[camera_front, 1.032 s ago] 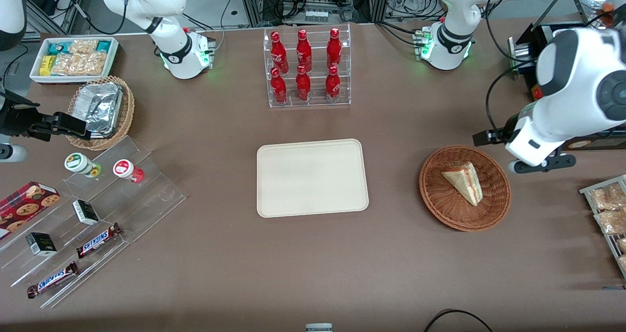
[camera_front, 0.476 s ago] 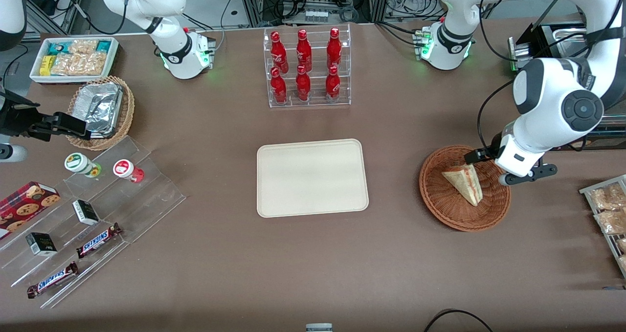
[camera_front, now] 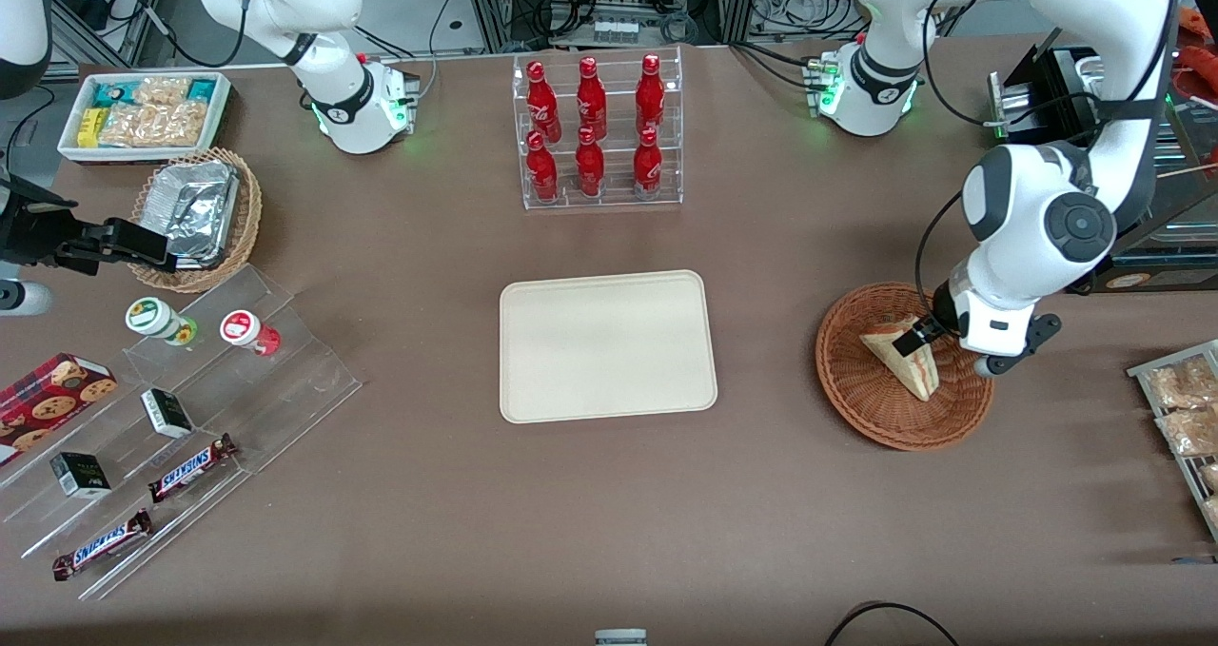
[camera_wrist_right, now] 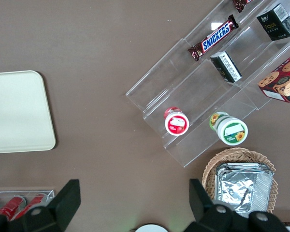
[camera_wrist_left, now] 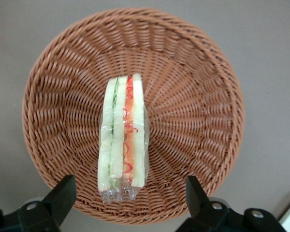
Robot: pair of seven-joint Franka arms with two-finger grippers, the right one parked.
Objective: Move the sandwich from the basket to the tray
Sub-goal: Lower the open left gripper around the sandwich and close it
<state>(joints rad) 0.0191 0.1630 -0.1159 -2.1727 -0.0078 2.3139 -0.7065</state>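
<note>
The sandwich (camera_front: 912, 372), a pale wedge in clear wrap, lies in the reddish-brown wicker basket (camera_front: 856, 408) toward the working arm's end of the table. My left gripper (camera_front: 950, 351) hangs open well above the basket, over the sandwich's wider end. In the left wrist view the sandwich (camera_wrist_left: 123, 140) shows green and red filling and rests in the middle of the basket (camera_wrist_left: 193, 96). The gripper (camera_wrist_left: 129, 184) has its two dark fingers wide apart above the wrapped end, touching nothing. The cream tray (camera_front: 609, 346) lies flat mid-table and bare, and its corner shows in the right wrist view (camera_wrist_right: 17, 111).
A clear rack of red bottles (camera_front: 598, 132) stands farther from the front camera than the tray. A wire rack of bagged snacks (camera_front: 1180, 408) sits at the working arm's table edge. An acrylic step stand (camera_front: 190, 408) and a tan basket with foil containers (camera_front: 195, 213) lie toward the parked arm's end.
The left arm has swung in from the working arm's end and come down over the basket. Its open gripper now hangs well above the sandwich. The sandwich has not moved.
</note>
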